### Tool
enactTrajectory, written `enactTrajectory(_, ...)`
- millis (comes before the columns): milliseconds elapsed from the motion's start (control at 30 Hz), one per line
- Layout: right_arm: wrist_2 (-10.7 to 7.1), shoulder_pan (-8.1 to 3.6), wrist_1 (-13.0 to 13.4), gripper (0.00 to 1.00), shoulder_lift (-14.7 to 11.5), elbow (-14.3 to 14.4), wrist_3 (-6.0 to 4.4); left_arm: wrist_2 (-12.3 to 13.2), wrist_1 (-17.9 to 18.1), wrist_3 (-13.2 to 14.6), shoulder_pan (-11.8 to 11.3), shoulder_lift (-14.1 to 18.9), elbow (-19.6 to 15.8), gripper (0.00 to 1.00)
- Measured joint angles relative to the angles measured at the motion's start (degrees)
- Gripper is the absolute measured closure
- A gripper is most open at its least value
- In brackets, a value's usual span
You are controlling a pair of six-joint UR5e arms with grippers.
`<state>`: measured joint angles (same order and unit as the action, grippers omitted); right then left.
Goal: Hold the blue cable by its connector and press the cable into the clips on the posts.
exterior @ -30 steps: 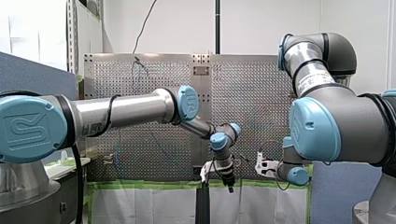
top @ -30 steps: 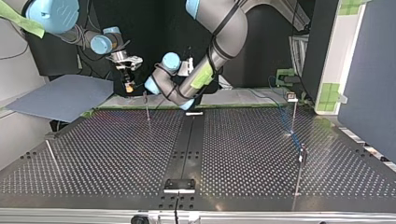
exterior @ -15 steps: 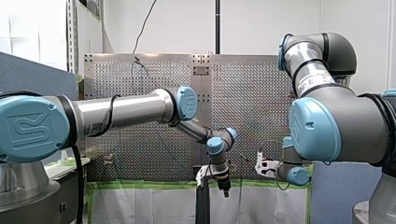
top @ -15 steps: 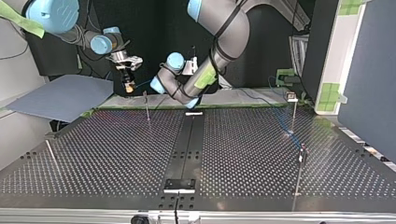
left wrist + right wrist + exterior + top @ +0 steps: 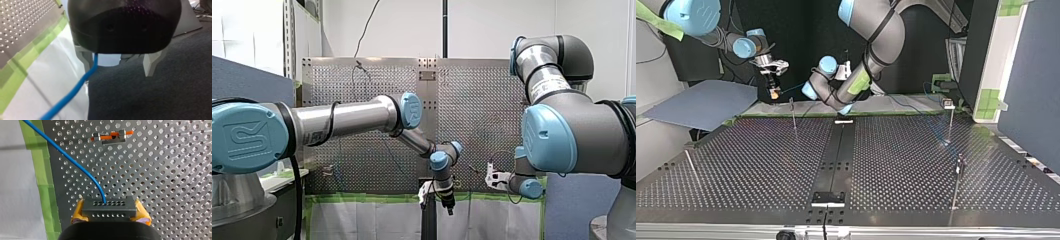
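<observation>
Since a second ago, my left gripper (image 5: 448,206) has slid down and toward the front view's left. My right gripper (image 5: 110,215) has stayed put. Its yellow pads (image 5: 78,214) pinch the black connector (image 5: 110,205) tight, out past the far edge of the table (image 5: 761,165) in the top view. The blue cable (image 5: 75,161) comes out of the connector and runs over the table, near a small clip (image 5: 110,136). In the left wrist view my left gripper's fingers (image 5: 84,57) are spread apart. The cable runs loose between them, close to one finger.

I think the step now is lining the cable up with the first post (image 5: 793,112). To do it well, the right gripper should hold firm so the connector can't slip. The left one should let the cable slide through and keep it straight. Then it should push down right over the clip, not beside it.

Some things are hard to see. The cable is very thin in the top view, and I can't follow it all the way. The clips on the posts look too small to make out there. The left gripper's body hides where the cable goes in.
</observation>
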<state>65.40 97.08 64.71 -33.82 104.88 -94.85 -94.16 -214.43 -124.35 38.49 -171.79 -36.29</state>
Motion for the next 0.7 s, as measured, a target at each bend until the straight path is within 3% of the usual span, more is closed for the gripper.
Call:
enactTrajectory(300, 0.00, 0.00, 0.0, 1.00, 0.0, -0.1, 0.00, -3.1, 4.3, 0.0, 0.2, 0.0, -0.1, 0.00)
enactTrajectory(700, 0.07, 0.01, 0.0, 1.00, 0.0, -0.1, 0.00, -2.2, 5.4, 0.0, 0.3, 0.0, -0.1, 0.00)
